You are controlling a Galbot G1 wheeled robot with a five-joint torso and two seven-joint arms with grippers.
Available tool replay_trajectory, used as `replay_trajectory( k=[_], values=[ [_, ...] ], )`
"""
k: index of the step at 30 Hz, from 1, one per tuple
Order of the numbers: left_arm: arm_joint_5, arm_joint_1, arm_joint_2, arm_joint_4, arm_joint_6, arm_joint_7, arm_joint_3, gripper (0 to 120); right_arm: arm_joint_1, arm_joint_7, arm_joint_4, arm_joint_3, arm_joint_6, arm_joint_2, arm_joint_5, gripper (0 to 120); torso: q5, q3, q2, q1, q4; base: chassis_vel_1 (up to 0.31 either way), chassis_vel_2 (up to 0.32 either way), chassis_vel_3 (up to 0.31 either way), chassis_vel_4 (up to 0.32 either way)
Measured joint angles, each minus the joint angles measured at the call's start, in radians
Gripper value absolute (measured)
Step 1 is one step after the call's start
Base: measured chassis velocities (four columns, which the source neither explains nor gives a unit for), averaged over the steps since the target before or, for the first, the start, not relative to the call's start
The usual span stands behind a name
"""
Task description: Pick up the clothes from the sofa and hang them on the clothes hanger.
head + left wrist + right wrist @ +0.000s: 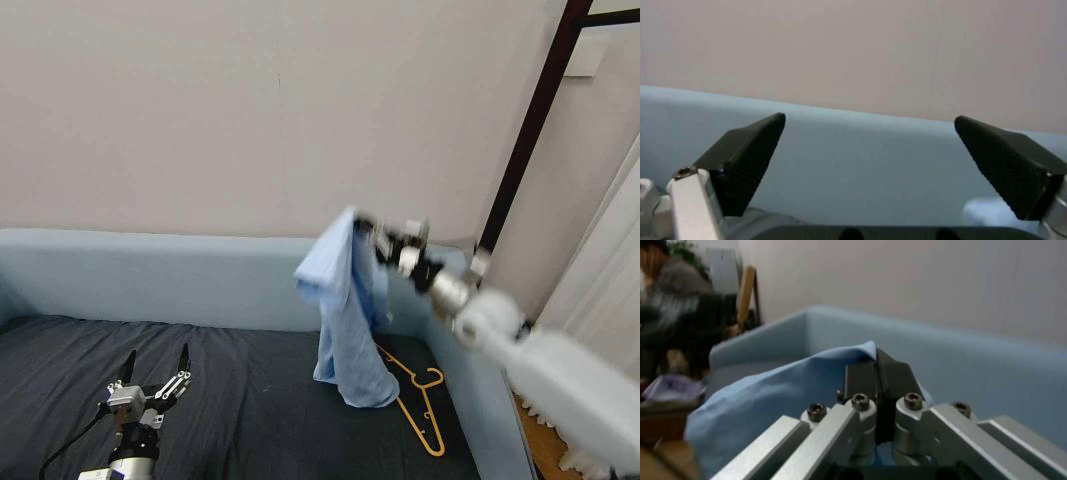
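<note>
Blue garment (345,340) — pinched in right jaws, near sofa (180,280) end.

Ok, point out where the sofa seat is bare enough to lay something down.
Bare: the wide middle of the seat, between the open left gripper and the shirt, up to the backrest. Crowded: the right end, where the shirt hangs from the shut right gripper beside the hanger.

Home-like living room: pale blue sofa (180,280) against a plain wall (250,110), dark rack post (530,130) beside it.
</note>
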Motion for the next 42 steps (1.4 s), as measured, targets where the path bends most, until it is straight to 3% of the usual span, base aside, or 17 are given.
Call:
replay_trajectory(
  k=[2, 5, 12, 15, 17, 19, 21, 25, 27, 29, 31, 32, 35, 37, 38, 39, 42],
  values=[
    [0.001, 0.000, 0.003, 0.001, 0.000, 0.000, 0.000, 100, -0.177, -0.047, -0.069, 0.034, 0.027, 0.046, -0.114, 0, 0.0004, 0.000, 0.000, 0.000, -0.0003, 0.000, 0.000, 0.000, 0.000],
    [0.001, -0.002, 0.004, 0.002, 0.003, 0.001, 0.000, 100, -0.275, -0.086, -0.160, 0.062, 0.064, 0.090, -0.220, 0, -0.0005, 0.000, 0.000, 0.000, -0.0003, 0.000, 0.000, 0.000, 0.000],
    [0.003, -0.018, 0.002, 0.004, 0.014, 0.003, 0.006, 100, -0.310, -0.082, -0.269, 0.097, 0.091, 0.138, -0.386, 1, -0.0003, 0.000, 0.000, 0.000, 0.0006, 0.000, 0.000, 0.000, 0.000],
    [0.004, -0.028, 0.000, 0.014, 0.016, 0.004, 0.009, 100, -0.308, -0.061, -0.247, 0.124, 0.002, 0.112, -0.472, 16, -0.0002, 0.000, 0.000, 0.000, 0.0008, 0.000, 0.000, 0.000, 0.000],
    [0.004, -0.028, 0.000, 0.014, 0.016, 0.004, 0.009, 100, -0.308, -0.061, -0.247, 0.124, 0.002, 0.112, -0.472, 16, -0.0002, 0.000, 0.000, 0.000, 0.0008, 0.000, 0.000, 0.000, 0.000],
    [0.002, -0.037, 0.004, 0.026, 0.016, 0.004, 0.008, 100, -0.323, -0.153, -0.241, 0.175, -0.065, 0.042, -0.551, 31, -0.0005, 0.000, 0.000, 0.000, 0.0002, 0.000, 0.000, 0.000, 0.000],
    [0.001, -0.041, 0.006, 0.031, 0.016, 0.004, 0.006, 100, -0.330, -0.186, -0.240, 0.191, -0.072, 0.025, -0.565, 34, -0.0003, 0.000, 0.000, 0.000, 0.0000, 0.000, 0.000, 0.000, 0.000],
    [-0.001, -0.063, 0.021, 0.070, 0.025, 0.004, -0.002, 100, -0.348, -0.357, -0.248, 0.266, -0.044, -0.012, -0.588, 54, -0.0002, 0.000, 0.000, 0.000, 0.0000, 0.000, 0.000, 0.000, 0.000],
    [0.001, -0.067, 0.025, 0.082, 0.029, 0.003, -0.004, 100, -0.347, -0.354, -0.248, 0.274, -0.039, -0.012, -0.583, 56, -0.0003, 0.000, 0.000, 0.000, 0.0000, 0.000, 0.000, 0.000, 0.000],
    [0.009, -0.070, 0.040, 0.109, 0.034, 0.003, -0.007, 100, -0.335, -0.190, -0.240, 0.254, -0.042, -0.006, -0.519, 67, -0.0009, 0.000, 0.000, 0.000, -0.0001, 0.000, 0.000, 0.000, 0.000],
    [0.012, -0.060, 0.053, 0.121, 0.032, 0.006, -0.008, 100, -0.310, 0.076, -0.195, 0.179, -0.100, 0.021, -0.349, 76, -0.0004, 0.000, 0.000, 0.000, 0.0003, 0.000, 0.000, 0.000, 0.000],
    [0.012, -0.060, 0.053, 0.121, 0.032, 0.006, -0.008, 100, -0.310, 0.076, -0.195, 0.179, -0.100, 0.021, -0.349, 76, -0.0004, 0.000, 0.000, 0.000, 0.0003, 0.000, 0.000, 0.000, 0.000],
    [0.019, -0.043, 0.069, 0.123, 0.019, 0.010, -0.012, 100, -0.262, 0.371, -0.143, 0.110, -0.219, 0.086, -0.086, 90, -0.0007, 0.000, 0.000, 0.000, 0.0008, 0.000, 0.000, 0.000, 0.000],
    [0.022, -0.038, 0.072, 0.123, 0.016, 0.010, -0.017, 100, -0.246, 0.405, -0.142, 0.101, -0.253, 0.109, -0.008, 93, -0.0006, 0.000, 0.000, 0.000, 0.0007, 0.000, 0.000, 0.000, 0.000],
    [0.027, -0.022, 0.081, 0.122, 0.010, 0.009, -0.037, 100, -0.200, 0.419, -0.180, 0.118, -0.368, 0.184, 0.192, 100, -0.0006, 0.000, 0.000, 0.000, 0.0003, 0.000, 0.000, 0.000, 0.000],
    [0.030, -0.013, 0.082, 0.120, 0.005, 0.008, -0.049, 100, -0.176, 0.368, -0.235, 0.158, -0.407, 0.238, 0.251, 100, -0.0006, 0.000, 0.000, 0.000, 0.0005, 0.000, 0.000, 0.000, 0.000],
    [0.034, -0.008, 0.079, 0.120, 0.001, 0.008, -0.054, 100, -0.164, 0.293, -0.281, 0.200, -0.440, 0.284, 0.290, 100, -0.0007, 0.000, 0.000, 0.000, 0.0003, 0.000, 0.000, 0.000, 0.000]
  ],
)
